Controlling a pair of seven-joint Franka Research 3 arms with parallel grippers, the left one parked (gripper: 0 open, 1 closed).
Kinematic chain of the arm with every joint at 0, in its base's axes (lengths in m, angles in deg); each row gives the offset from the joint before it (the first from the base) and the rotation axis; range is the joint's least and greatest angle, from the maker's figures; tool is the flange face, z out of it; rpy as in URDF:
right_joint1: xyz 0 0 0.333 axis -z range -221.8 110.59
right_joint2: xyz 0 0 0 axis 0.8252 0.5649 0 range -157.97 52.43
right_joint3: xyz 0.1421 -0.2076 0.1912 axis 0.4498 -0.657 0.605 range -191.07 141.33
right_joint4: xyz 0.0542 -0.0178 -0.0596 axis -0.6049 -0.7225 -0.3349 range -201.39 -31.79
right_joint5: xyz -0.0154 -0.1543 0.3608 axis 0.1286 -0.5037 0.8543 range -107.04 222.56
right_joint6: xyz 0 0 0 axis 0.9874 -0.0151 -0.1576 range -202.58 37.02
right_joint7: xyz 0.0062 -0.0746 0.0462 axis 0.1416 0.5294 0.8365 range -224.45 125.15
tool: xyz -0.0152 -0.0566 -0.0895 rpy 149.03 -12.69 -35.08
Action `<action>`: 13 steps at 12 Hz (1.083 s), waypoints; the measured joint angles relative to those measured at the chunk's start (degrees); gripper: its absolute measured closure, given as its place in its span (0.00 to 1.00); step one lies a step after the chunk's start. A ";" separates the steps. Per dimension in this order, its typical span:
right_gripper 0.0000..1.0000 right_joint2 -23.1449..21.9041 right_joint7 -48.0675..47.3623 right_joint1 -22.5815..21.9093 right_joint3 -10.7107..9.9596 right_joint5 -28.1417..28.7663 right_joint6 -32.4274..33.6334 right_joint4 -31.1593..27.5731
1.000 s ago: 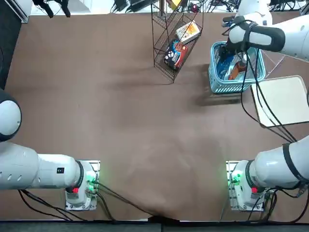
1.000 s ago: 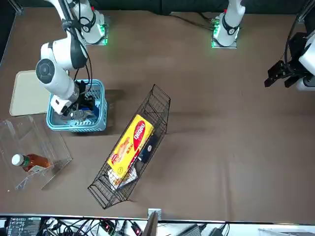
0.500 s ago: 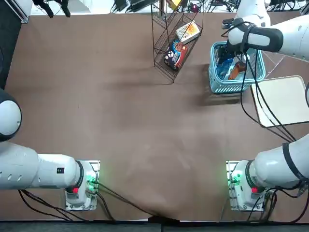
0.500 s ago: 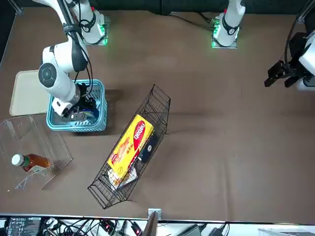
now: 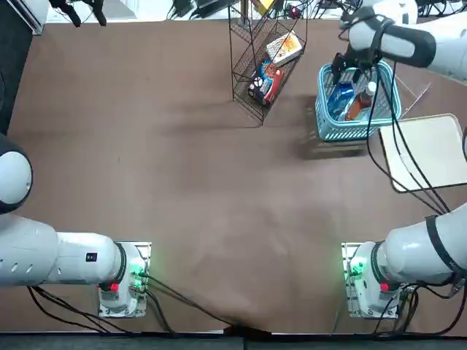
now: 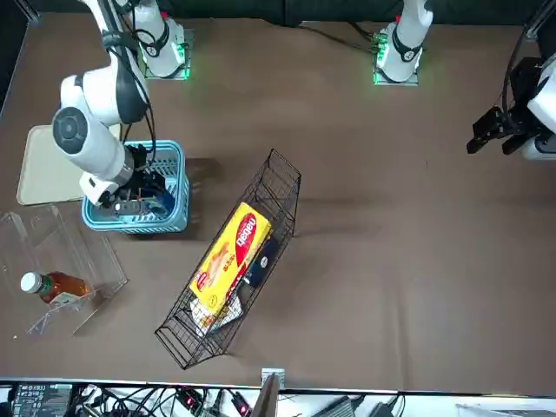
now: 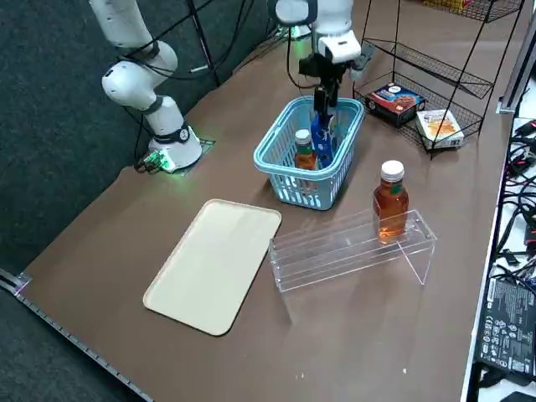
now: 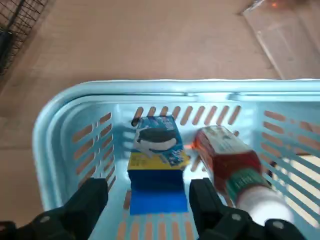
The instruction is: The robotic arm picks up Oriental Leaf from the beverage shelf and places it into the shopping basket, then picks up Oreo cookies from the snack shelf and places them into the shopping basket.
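- Right gripper: fingers spread, empty, above the shopping basket at upper right of the top view.
- Oreo cookies: inside basket, beside Oriental Leaf.
- Second tea bottle: upright on beverage shelf, right-centre of side view.
- Snack shelf: top centre of the top view.

Brown table, shopping basket, wire snack shelf, clear beverage shelf, apparently empty beige tray.
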 joint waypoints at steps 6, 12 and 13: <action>0.00 -3.42 0.01 0.08 -0.04 0.92 16.11 11.46; 0.00 -7.84 1.68 0.86 -2.41 2.21 25.82 16.97; 0.00 -8.69 2.42 0.81 -3.74 2.58 26.09 16.98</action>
